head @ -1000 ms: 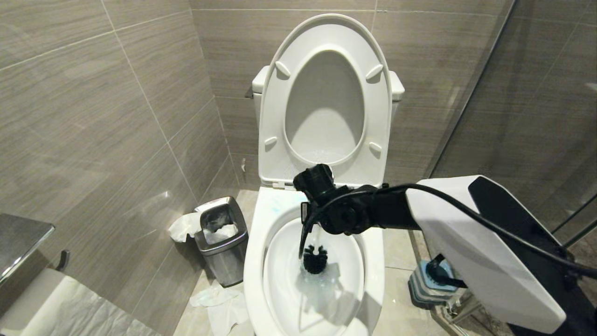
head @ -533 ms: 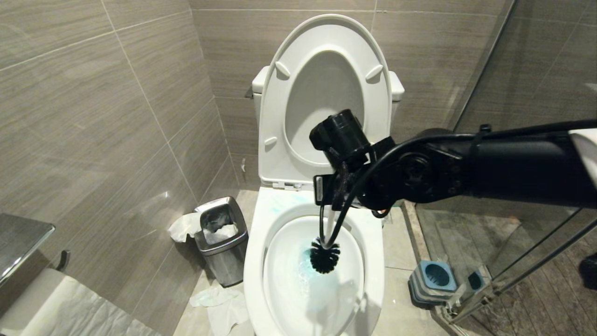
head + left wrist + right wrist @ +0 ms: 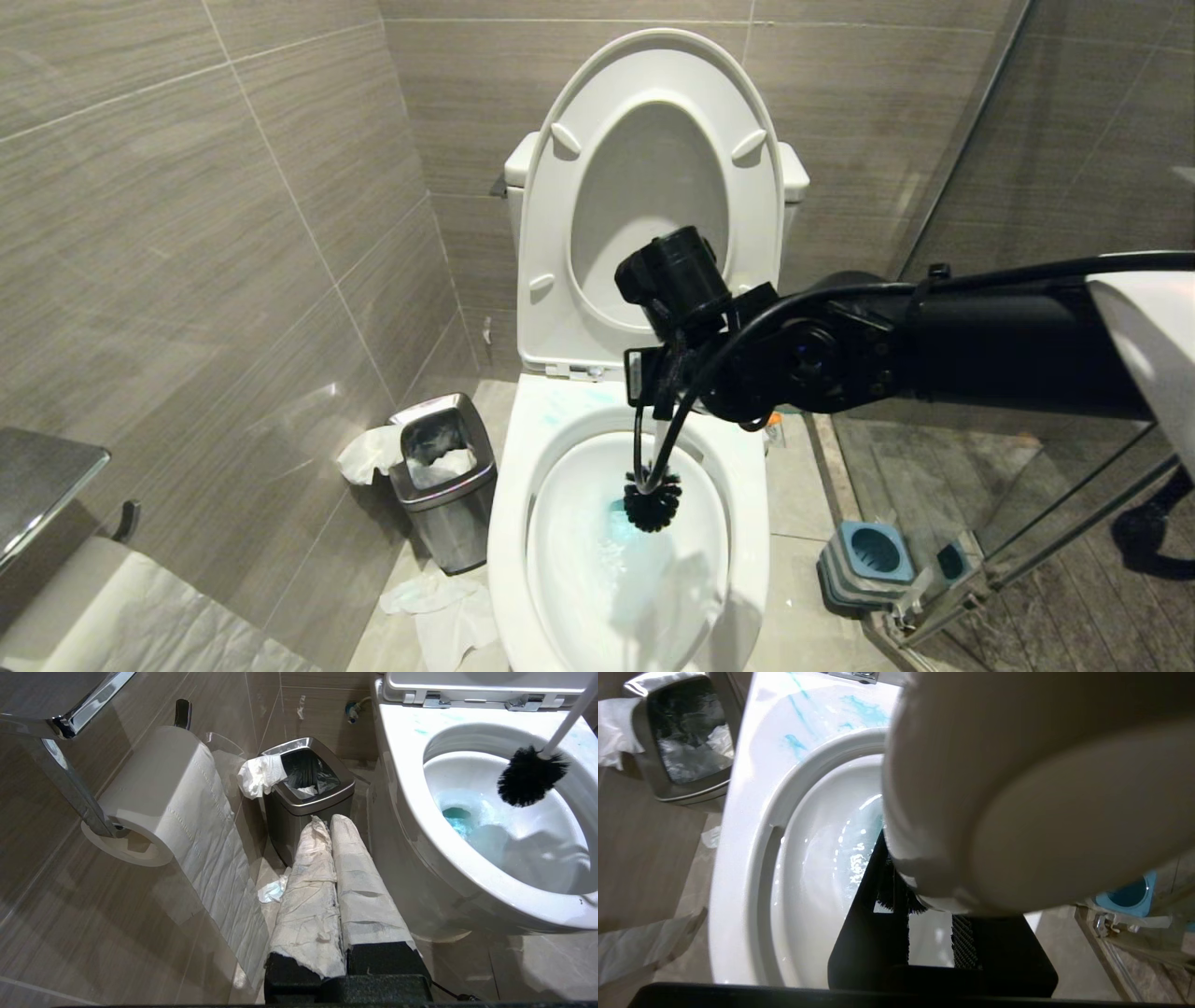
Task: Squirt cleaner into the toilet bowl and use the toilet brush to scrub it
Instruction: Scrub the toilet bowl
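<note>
The white toilet bowl point(image 3: 509, 523) stands open, seat and lid raised. Teal cleaner streaks its back rim point(image 3: 798, 742) and tints the water point(image 3: 611, 527). My right gripper point(image 3: 658, 406) hangs over the back of the bowl, shut on the toilet brush's white handle point(image 3: 567, 723), whose rounded tip point(image 3: 1017, 788) fills most of the right wrist view. The black bristly head point(image 3: 652, 502) is inside the bowl, just above the tinted water point(image 3: 455, 816). My left gripper point(image 3: 329, 820), its fingers wrapped in white paper, is shut and parked low beside the bowl, outside the head view.
A square steel bin point(image 3: 443, 476) stands left of the toilet, with crumpled paper on the floor point(image 3: 439, 607). The blue-grey brush holder point(image 3: 864, 560) sits on the floor to the right by a glass partition. A toilet roll point(image 3: 154, 798) hangs on the left wall.
My right arm has risen and its forearm now lies level across the view. The brush head has shifted a little right and up in the bowl, uncovering teal water.
</note>
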Controlling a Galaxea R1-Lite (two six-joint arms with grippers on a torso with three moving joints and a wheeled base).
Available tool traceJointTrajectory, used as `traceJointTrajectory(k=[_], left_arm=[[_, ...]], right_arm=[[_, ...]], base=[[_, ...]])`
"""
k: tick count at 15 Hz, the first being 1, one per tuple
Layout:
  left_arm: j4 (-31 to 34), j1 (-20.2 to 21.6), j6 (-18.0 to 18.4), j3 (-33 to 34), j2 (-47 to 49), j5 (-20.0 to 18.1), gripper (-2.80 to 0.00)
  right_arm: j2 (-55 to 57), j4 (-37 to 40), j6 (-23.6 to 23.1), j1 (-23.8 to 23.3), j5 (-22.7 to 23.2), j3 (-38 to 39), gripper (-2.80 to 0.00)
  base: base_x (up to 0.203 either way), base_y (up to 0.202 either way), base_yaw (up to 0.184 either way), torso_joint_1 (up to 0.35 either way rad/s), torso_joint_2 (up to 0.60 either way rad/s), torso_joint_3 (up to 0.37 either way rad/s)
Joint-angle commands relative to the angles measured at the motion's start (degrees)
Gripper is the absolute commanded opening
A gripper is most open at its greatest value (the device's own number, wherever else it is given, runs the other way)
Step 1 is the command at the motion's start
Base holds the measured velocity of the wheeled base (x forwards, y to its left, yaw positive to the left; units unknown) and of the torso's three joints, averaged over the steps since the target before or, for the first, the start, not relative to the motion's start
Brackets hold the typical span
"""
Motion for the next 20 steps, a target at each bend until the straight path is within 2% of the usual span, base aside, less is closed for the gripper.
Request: traceJointTrajectory(k=[1, 6, 13, 16, 20], left_arm=[[0.02, 0.01, -0.02, 0.09, -0.01, 0.00, -2.80], [0.02, 0.01, -0.08, 0.12, -0.01, 0.00, -2.80], [0.02, 0.01, -0.02, 0.09, -0.01, 0.00, -2.80], [0.02, 0.01, -0.02, 0.09, -0.01, 0.00, -2.80], [0.02, 0.01, -0.02, 0.09, -0.01, 0.00, -2.80]], right_arm=[[6.44, -1.42, -0.52, -0.98, -0.38, -1.89, -2.80], [15.94, -3.46, -0.94, -2.55, -0.72, -8.29, -2.80], [20.21, -6.73, -1.79, -2.49, -0.41, -8.68, -2.80], [15.24, -6.41, -1.43, -1.97, -0.06, -6.32, -2.80], [0.31, -6.35, -1.22, 1.11, 0.04, 3.76, -2.80]], base=[[0.000, 0.000, 0.000, 0.000, 0.00, 0.000], [0.000, 0.000, 0.000, 0.000, 0.00, 0.000], [0.000, 0.000, 0.000, 0.000, 0.00, 0.000], [0.000, 0.000, 0.000, 0.000, 0.00, 0.000], [0.000, 0.000, 0.000, 0.000, 0.00, 0.000]])
